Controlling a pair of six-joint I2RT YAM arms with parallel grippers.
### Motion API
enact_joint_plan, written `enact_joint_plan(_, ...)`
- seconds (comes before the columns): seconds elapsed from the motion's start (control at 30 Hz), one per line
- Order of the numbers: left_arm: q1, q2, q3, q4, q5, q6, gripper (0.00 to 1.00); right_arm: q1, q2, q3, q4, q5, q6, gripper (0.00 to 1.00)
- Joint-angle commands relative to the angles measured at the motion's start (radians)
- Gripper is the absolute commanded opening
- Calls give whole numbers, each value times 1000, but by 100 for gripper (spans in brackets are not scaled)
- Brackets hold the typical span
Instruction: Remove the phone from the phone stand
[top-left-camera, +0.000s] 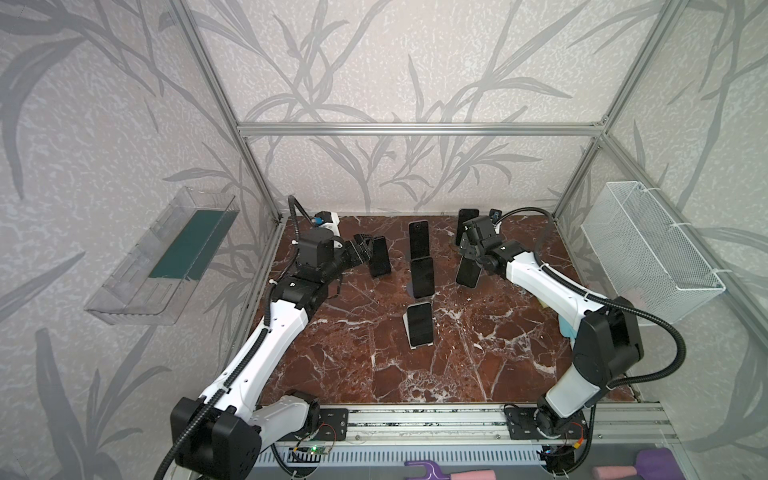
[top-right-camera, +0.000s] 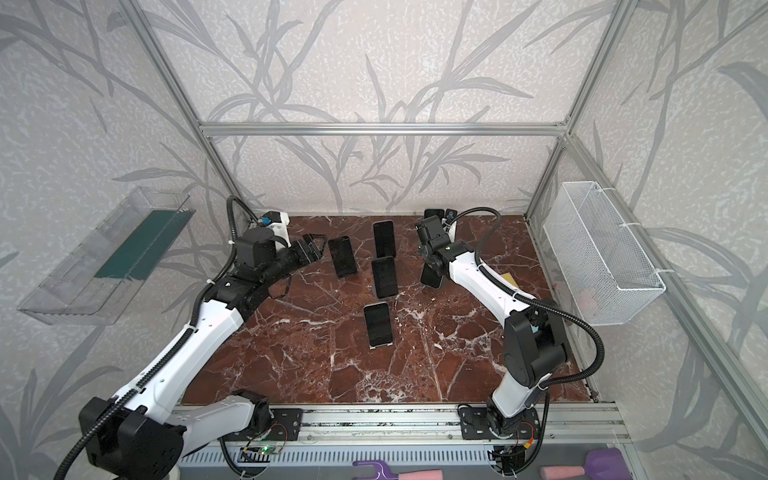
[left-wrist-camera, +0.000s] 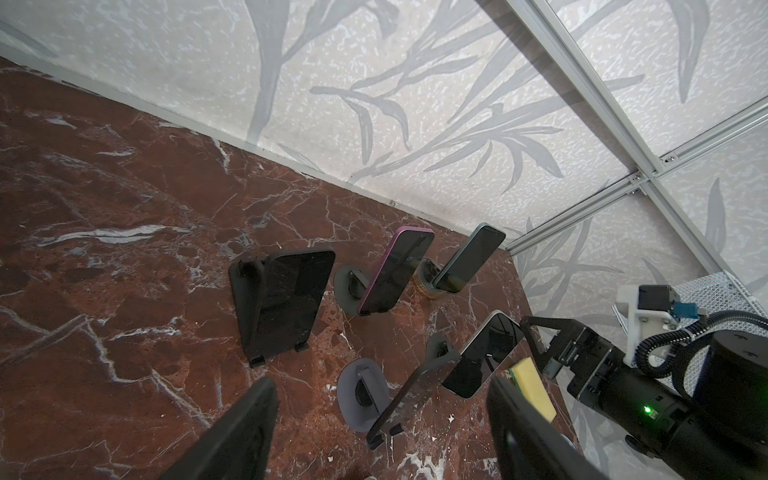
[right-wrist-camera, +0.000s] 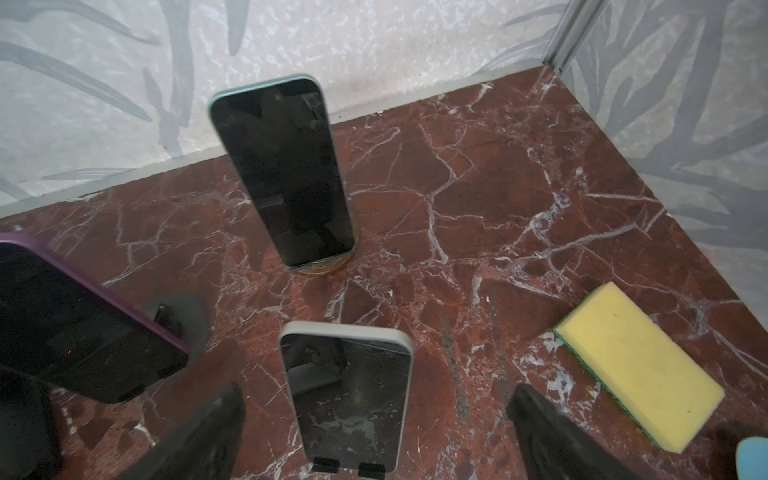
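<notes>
Several dark-screened phones lean on stands on the marble table (top-left-camera: 478, 357). My right gripper (right-wrist-camera: 376, 436) is open, hovering over the white-edged phone (right-wrist-camera: 347, 395) on the right (top-left-camera: 467, 271), which rests on its stand's two black hooks and sits between the fingers without touching them. My left gripper (left-wrist-camera: 380, 434) is open and holds nothing; it hangs just left of the phone on a black stand (top-left-camera: 380, 257) (left-wrist-camera: 293, 305). Ahead of its fingers the middle phone (left-wrist-camera: 409, 397) shows edge-on on a grey round-based stand (left-wrist-camera: 359, 395).
A purple phone (left-wrist-camera: 395, 270) and a teal phone (right-wrist-camera: 286, 170) stand near the back wall, and a phone on a white stand (top-left-camera: 419, 325) sits nearer the front. A yellow sponge (right-wrist-camera: 640, 368) lies right of the right gripper. A wire basket (top-left-camera: 648, 253) hangs on the right wall.
</notes>
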Motion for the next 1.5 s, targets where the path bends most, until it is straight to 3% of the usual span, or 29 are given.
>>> enact_joint_plan(0.0,2,-6,31,-12,11,-5,79,-18,17,15,-28,-7,56,99)
enact_joint_plan(0.13,3,4,32,-3,45,-27,79,-40,53,2,28,-96,36,99)
enact_joint_plan(0.5,3,4,28,4,52,-37,79,-41,80,-24,100,-131,7,99)
enact_joint_plan(0.87,3,9,26,4,55,-40,79,22,137,28,79,42,51,99)
enact_joint_plan(1.1,4,4,26,7,56,-39,79,24,161,37,79,24,84,100)
enact_joint_plan(1.47,4,8,21,16,61,-44,79,40,184,32,71,105,231,96)
